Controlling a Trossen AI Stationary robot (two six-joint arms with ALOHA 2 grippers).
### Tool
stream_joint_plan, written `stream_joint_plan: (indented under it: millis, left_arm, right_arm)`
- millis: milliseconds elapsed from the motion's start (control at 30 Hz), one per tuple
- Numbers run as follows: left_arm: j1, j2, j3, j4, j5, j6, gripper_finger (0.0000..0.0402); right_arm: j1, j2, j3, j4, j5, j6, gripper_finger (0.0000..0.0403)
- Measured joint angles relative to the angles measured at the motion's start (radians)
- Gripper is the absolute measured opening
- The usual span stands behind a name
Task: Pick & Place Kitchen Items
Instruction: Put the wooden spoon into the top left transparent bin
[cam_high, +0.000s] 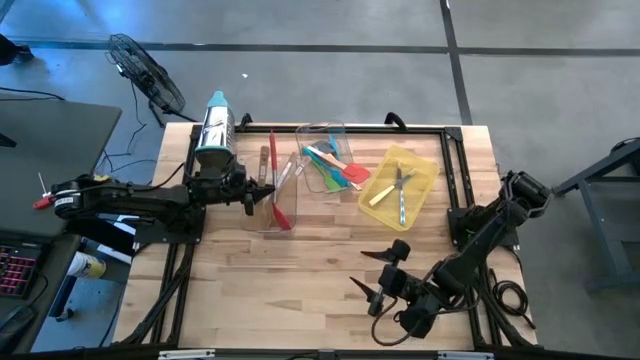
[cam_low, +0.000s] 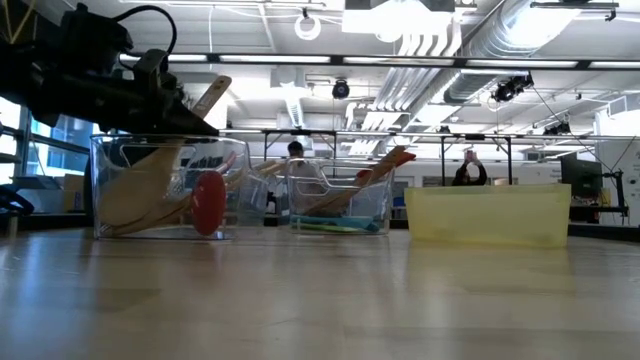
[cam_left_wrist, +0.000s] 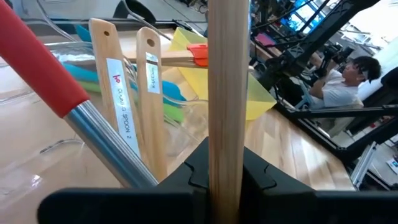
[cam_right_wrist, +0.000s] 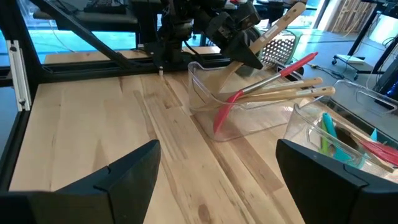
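Note:
My left gripper (cam_high: 252, 192) is shut on a wooden utensil (cam_left_wrist: 227, 74) over the left clear tray (cam_high: 250, 222). That tray holds a red spatula (cam_high: 275, 180) with a metal handle and two labelled wooden spoons (cam_left_wrist: 118, 93), which lean on its wall. The middle clear tray (cam_high: 322, 130) holds teal, green and red spatulas (cam_high: 335, 170). The yellow tray (cam_high: 425, 170) holds metal cutlery (cam_high: 400, 190). My right gripper (cam_high: 372, 275) is open and empty near the table's front right; it also shows in the right wrist view (cam_right_wrist: 217, 180). My left gripper pinches the wooden utensil's straight handle (cam_left_wrist: 227, 143) between its two fingers, which lie across it. The fingers come from the table's left, slanting down. The utensil stands tilted, its upper end (cam_low: 215, 95) above the gripper and its lower part down inside the left clear tray (cam_low: 110, 180).
A steel box grater (cam_high: 215, 130) with a teal top lies at the far left, beside the left clear tray. Bare wood lies between the trays and the near edge. A black frame runs along the table's sides. A person (cam_left_wrist: 342, 81) sits beyond the table.

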Motion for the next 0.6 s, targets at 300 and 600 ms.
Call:
stream_joint_plan:
  millis: [300,600]
  left_arm:
    - [0.000,0.001,-0.002,-0.012,-0.039,0.049,0.0043]
    - [0.000,0.001,-0.002,-0.011,-0.044,0.048,0.0145]
  right_arm:
    - [-0.022,0.000,0.000,0.000,-0.042,0.000,0.0312]
    - [-0.028,0.000,0.000,-0.001,-0.040,-0.017,0.0312]
